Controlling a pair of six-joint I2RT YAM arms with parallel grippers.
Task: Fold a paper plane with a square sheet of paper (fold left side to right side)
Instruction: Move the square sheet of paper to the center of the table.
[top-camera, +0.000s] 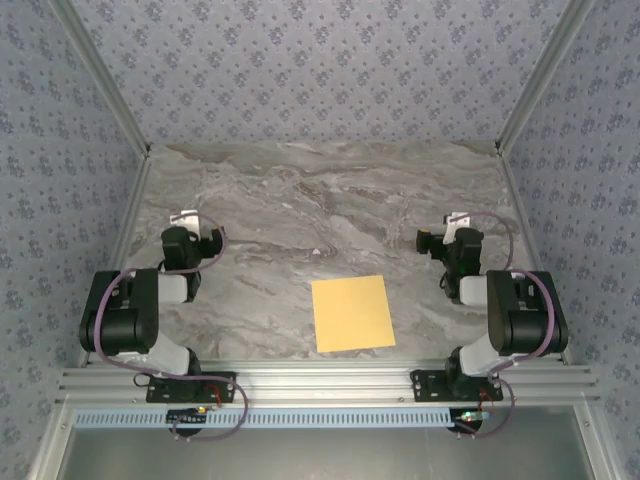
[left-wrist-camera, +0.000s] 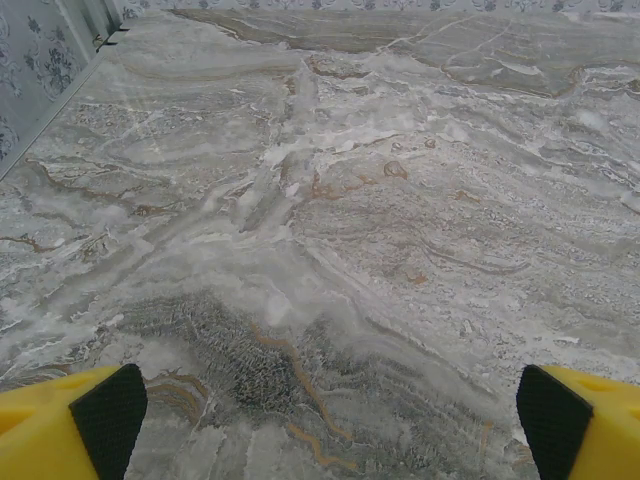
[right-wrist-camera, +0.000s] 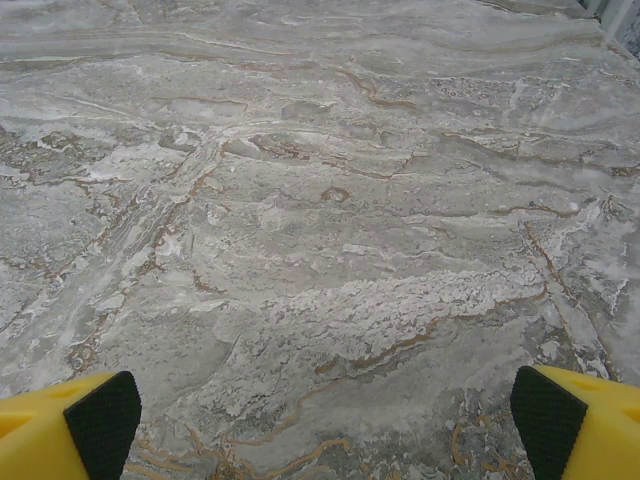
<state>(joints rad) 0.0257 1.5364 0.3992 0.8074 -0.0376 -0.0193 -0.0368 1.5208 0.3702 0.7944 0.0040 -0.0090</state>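
A flat yellow-orange square sheet of paper lies on the marble table near the front edge, slightly right of centre, unfolded. My left gripper rests folded back at the left, well apart from the sheet. My right gripper rests at the right, a short way up and right of the sheet. In the left wrist view the left gripper stands open, its yellow fingers wide apart over bare marble. The right gripper is likewise open, with black-padded fingertips at the frame corners and nothing between them.
The grey marble table is bounded by patterned walls at the back and sides. An aluminium rail runs along the front edge with both arm bases on it.
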